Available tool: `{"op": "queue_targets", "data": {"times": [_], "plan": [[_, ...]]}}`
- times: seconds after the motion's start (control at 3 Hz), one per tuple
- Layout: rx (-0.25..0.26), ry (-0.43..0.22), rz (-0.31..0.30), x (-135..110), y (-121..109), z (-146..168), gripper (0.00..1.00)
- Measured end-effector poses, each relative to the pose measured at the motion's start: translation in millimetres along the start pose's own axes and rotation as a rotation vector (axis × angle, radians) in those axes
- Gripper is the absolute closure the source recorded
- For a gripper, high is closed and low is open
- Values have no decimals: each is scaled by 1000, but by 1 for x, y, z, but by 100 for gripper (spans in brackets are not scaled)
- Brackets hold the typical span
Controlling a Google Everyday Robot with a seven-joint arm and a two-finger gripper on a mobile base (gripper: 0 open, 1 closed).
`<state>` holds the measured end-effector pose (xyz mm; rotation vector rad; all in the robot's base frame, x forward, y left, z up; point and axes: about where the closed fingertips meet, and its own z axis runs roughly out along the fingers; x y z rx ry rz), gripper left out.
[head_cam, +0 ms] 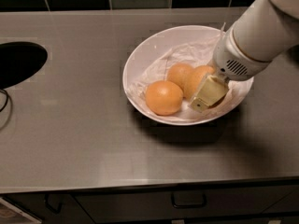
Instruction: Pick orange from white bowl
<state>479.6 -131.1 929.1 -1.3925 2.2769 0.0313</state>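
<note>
Right of centre on the desk (70, 125), the bowl (140, 50) holds three fruits on crumpled paper (161, 64). The orange (197, 78) lies at the right of the group, touching the middle fruit (179, 73). The claw (209, 94) sits inside the bowl against the orange's near-right side; it is clenched. Risks: an off-centre grip could let the round orange roll free; the claw could snag the paper; a lift could drag the bowl.

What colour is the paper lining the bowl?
White paper, clearest in the camera view; the gripper sits in the white bowl beside the orange.
</note>
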Motion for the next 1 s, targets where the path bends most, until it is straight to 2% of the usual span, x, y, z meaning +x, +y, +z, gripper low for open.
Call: {"op": "queue_targets", "data": {"times": [0.33,0.67,1.0], "plan": [[39,-41,-16,-8,0,-21,100],[96,-131,2,-3,-2,-38,100],[122,-167,5,-12,-8,-41,100]]}}
